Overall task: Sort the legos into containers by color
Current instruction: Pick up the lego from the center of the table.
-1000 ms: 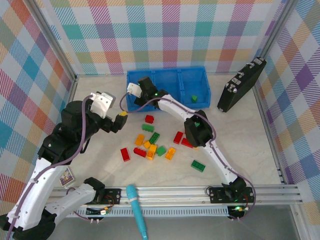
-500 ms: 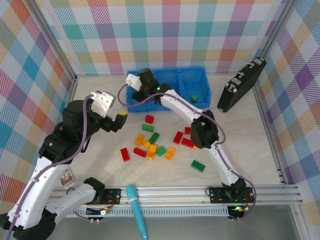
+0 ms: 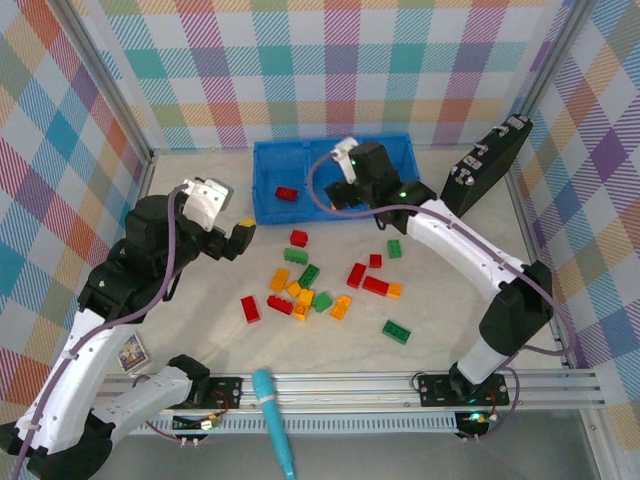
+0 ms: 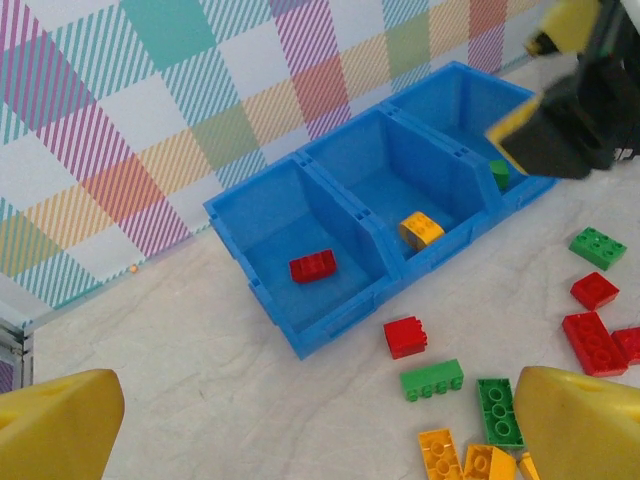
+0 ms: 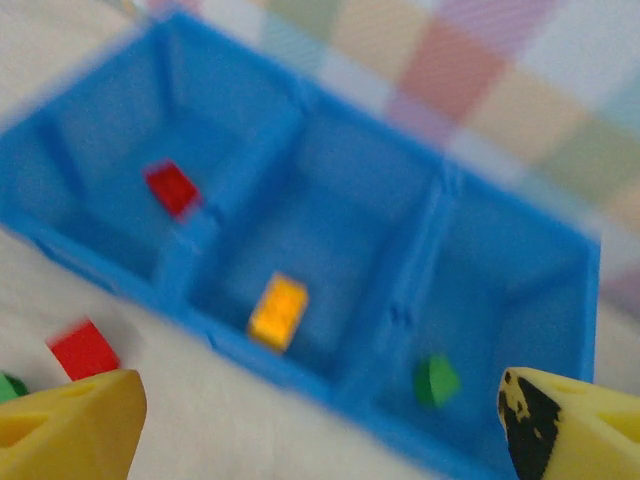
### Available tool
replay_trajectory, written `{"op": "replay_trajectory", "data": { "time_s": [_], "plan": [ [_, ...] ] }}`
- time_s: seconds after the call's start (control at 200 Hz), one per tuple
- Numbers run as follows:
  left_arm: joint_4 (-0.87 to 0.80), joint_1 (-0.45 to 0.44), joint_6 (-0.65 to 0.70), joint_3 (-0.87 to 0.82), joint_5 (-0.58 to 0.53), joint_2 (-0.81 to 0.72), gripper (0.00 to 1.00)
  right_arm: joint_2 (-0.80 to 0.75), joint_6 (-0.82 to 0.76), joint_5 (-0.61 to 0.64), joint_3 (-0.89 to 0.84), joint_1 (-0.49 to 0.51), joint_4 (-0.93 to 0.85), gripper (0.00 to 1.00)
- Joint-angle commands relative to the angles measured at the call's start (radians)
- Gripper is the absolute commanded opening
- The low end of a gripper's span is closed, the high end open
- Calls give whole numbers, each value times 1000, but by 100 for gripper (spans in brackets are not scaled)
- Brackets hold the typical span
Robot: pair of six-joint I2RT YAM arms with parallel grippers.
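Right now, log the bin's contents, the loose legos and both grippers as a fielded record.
bin: blue, three compartments
left compartment: one red lego
middle compartment: one yellow-orange lego
right compartment: one green lego
loose legos: red, green and yellow-orange, scattered on the table in front of the bin
left gripper: open, empty
right gripper: open, empty, above the bin

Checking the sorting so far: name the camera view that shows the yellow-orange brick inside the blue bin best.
Left wrist: the yellow-orange brick lies sharp and unobstructed in the middle compartment of the blue bin. The right wrist view shows it too, but blurred. In the top external view the right arm lies over that compartment.
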Motion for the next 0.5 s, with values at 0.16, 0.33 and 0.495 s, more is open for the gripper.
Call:
{"op": "replay_trajectory", "data": {
  "time_s": [0.16, 0.33, 0.495],
  "plan": [
    [-24, -14, 8, 39, -4, 31, 100, -166, 385, -112, -227, -176, -221, 92],
    [-51, -14, 12, 68, -11, 58, 100, -95, 416, -216, -257, -232, -277, 92],
    [-59, -13, 20, 74, -29, 49, 100, -3, 408, -261, -272, -255, -233, 92]
  ]
}}
